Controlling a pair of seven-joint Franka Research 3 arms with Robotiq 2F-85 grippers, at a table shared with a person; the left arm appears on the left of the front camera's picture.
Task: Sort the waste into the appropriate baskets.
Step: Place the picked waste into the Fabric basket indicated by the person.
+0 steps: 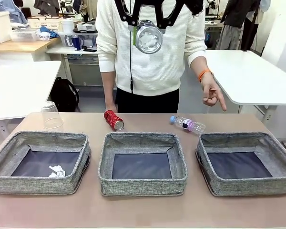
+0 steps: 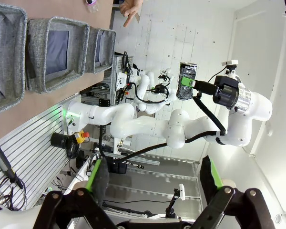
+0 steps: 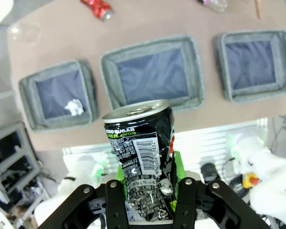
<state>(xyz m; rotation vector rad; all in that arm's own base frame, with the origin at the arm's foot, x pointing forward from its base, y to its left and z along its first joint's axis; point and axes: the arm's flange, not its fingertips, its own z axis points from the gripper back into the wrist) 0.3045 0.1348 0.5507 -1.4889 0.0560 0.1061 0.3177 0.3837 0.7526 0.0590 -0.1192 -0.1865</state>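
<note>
Right gripper (image 3: 148, 193) is closed on a dented dark blue-black drink can (image 3: 140, 152) with white print and a barcode. The can is clamped by its lower part between the green pads, and its silver end points away from the wrist. The can is held well above the light brown table (image 1: 143, 210).

Left gripper (image 2: 152, 191): the jaws are spread wide and empty, clear of the table.

Three shallow rectangular baskets of grey woven fabric with dark flat bottoms are set in a row along the near side of the table, close together but not touching.
- Left basket (image 1: 38, 183): a crumpled white paper wad (image 1: 56, 171) lies on its bottom, toward the near wall.
- Middle basket (image 1: 143, 183): only the dark bottom is seen.
- Right basket (image 1: 248, 187): likewise.

Beyond the baskets, on the bare table:
- A clear plastic cup (image 1: 51, 115) is stood mouth down, just past the far rim of the left basket.
- A red drink can (image 1: 114, 119) is laid on its side near the far left corner of the middle basket.
- A small clear plastic bottle (image 1: 188, 124) with a blue cap and purple label is laid on its side, just beyond the gap between the middle and right baskets.

At the far edge a person in a white sweater is standing. One hand (image 1: 213, 93), with an orange wristband (image 1: 204, 73) at the wrist, is pointed downward with the index finger, above the table near the bottle.
</note>
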